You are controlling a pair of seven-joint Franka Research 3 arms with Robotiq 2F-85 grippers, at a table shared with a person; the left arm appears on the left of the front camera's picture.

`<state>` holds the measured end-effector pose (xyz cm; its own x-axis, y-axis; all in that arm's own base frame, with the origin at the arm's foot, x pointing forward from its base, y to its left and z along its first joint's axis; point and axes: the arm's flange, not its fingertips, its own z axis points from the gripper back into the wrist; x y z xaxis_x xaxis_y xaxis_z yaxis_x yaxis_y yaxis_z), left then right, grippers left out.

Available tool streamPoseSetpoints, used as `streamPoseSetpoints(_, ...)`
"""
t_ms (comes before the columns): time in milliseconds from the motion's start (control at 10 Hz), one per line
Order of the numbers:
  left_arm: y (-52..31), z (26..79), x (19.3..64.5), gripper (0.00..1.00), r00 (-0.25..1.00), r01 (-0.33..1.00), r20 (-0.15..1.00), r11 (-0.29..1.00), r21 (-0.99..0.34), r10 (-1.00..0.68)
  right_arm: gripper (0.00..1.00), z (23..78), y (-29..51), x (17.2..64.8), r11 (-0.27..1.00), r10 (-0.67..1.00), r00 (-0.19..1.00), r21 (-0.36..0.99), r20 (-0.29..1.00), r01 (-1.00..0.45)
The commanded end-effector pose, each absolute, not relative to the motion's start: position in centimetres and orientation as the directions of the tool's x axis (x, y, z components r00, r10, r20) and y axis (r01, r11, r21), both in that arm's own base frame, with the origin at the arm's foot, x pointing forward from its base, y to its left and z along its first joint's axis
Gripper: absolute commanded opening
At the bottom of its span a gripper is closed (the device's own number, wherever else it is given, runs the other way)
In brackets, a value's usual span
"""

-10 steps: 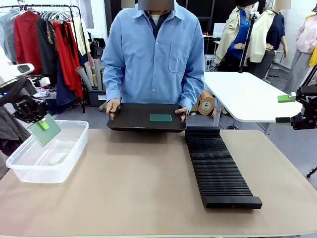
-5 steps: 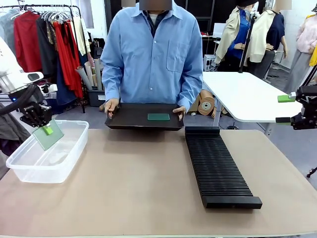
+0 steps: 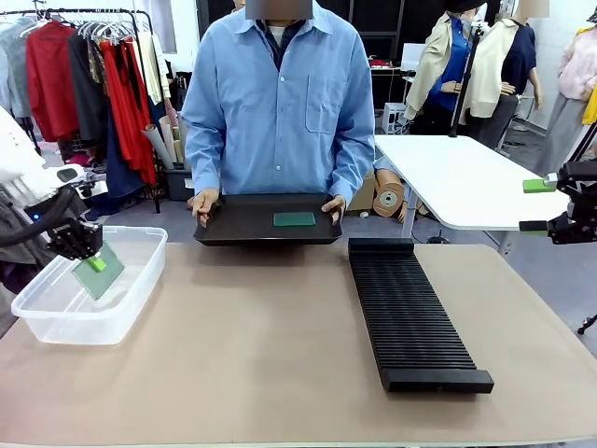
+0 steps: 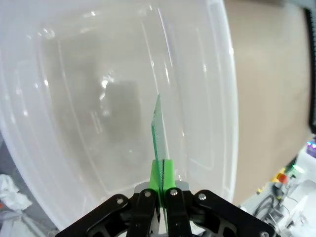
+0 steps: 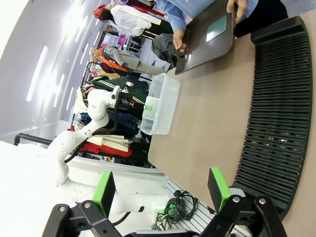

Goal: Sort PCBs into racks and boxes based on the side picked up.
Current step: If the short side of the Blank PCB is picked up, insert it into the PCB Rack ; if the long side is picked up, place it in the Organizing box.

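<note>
I've got the left gripper (image 4: 162,178) pinched on one edge of a PCB (image 4: 157,129) held tilted over the clear box (image 3: 56,317), board looks thin, stiff, light, so edge grip's fine but maybe slippy; right gripper (image 5: 160,190) wide open beside the rack (image 3: 410,317).

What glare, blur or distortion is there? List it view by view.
Front view: even light, sharp. Left wrist view: glints on the clear tub, its rim bowed by the lens. Right wrist view: rolled sideways, rack curved, left side washed out white.
</note>
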<state>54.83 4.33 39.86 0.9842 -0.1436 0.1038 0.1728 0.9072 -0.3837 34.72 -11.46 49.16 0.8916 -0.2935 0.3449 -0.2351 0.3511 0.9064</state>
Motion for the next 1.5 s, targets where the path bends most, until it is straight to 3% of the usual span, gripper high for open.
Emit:
streamPoseSetpoints(0,4.7,38.3,55.0,0.0,0.967,0.228,0.201,0.884,-0.408,-0.157,1.0,49.4,-11.5,34.7,0.341,-0.294,0.889,0.908,0.35,-0.245)
streamPoseSetpoints(500,5.3,34.1,56.3,0.0,0.978,0.197,0.149,0.868,-0.456,-0.144,1.0,49.4,-11.5,34.7,0.341,-0.294,0.889,0.908,0.35,-0.245)
streamPoseSetpoints(1100,5.0,33.4,56.9,0.04,0.976,0.211,0.142,0.864,-0.457,-0.163,1.0,49.4,-11.5,34.7,0.341,-0.294,0.889,0.908,0.35,-0.245)
streamPoseSetpoints(1200,4.9,33.5,57.0,0.15,0.975,0.216,0.144,0.866,-0.451,-0.168,1.0,49.4,-11.5,34.7,0.341,-0.294,0.889,0.908,0.35,-0.245)
streamPoseSetpoints(1400,4.8,34.1,57.1,0.51,0.978,0.201,0.136,0.88,-0.43,-0.157,1.0,49.4,-11.5,34.7,0.341,-0.294,0.889,0.908,0.35,-0.245)
